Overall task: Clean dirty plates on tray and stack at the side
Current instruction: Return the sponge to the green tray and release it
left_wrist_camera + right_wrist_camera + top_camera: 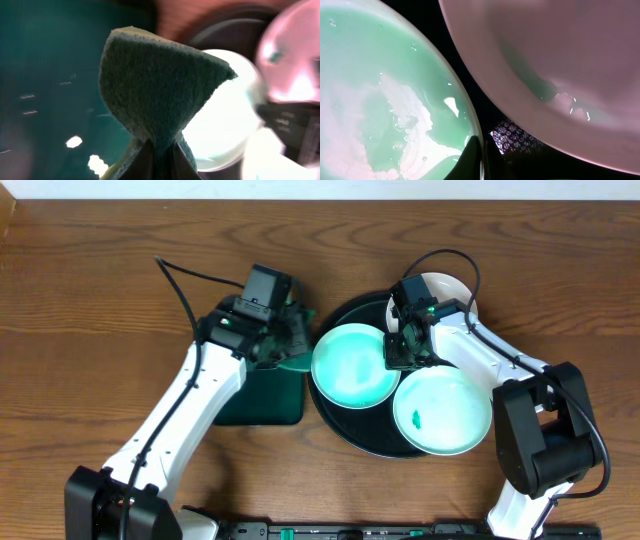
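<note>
On the tabletop (100, 300), the round black tray (345, 425) carried three plates face up: a mint plate (350, 370) at its left, a smudged plate (450, 420) at its near right, and a white plate (450, 285) at its far edge. The right end effector (481, 160) pinched the mint plate's rim. Left of the tray, the left end effector (161, 157) clamped a green sponge (160, 85).

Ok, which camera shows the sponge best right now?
Left wrist: the sponge fills the frame, pinched in the left gripper. Overhead shows only a green edge under that gripper; right wrist shows only plates.
</note>
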You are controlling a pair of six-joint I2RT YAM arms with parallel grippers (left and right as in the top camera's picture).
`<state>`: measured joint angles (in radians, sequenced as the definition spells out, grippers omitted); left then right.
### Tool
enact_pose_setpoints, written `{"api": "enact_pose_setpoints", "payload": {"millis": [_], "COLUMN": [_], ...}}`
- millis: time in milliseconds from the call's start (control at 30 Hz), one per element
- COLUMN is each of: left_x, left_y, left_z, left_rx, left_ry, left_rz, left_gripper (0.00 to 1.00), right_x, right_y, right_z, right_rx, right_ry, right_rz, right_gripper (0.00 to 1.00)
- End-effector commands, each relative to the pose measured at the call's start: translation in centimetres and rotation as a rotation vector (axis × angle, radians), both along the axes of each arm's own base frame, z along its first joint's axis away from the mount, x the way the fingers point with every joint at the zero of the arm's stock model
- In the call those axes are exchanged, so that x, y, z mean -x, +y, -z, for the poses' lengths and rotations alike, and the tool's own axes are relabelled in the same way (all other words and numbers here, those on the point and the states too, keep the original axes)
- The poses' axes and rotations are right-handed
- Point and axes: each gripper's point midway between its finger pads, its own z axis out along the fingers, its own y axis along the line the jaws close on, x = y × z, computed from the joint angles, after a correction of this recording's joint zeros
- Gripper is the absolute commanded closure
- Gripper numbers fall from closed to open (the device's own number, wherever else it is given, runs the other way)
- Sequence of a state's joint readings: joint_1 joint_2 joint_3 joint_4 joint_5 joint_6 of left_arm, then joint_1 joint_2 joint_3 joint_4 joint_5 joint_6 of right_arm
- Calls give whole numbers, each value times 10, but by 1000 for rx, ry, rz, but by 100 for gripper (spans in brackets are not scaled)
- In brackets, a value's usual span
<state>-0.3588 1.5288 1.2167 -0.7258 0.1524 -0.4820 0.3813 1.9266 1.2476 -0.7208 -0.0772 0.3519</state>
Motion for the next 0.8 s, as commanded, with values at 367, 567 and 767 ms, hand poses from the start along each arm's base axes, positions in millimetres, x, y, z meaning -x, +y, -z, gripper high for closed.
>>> {"api": "enact_pose_setpoints", "payload": {"millis": [367,567,767], "left_x": [-3,-1,4], "left_y": [55,56,58], "left_z": [55,79,104], "left_rx": [-233,-258,-285], "left_ry": [106,170,244], "left_rz": [-39,-34,-27], "left_gripper": [93,93,93], "right_x": [1,1,1], "right_y": [10,10,10], "right_z": [-10,-10,-10], "right_rx": [-32,-32,-32], "right_ry": [-18,-18,-18], "right_rz": [-29,-29,-29], "right_gripper": [99,99,99]}}
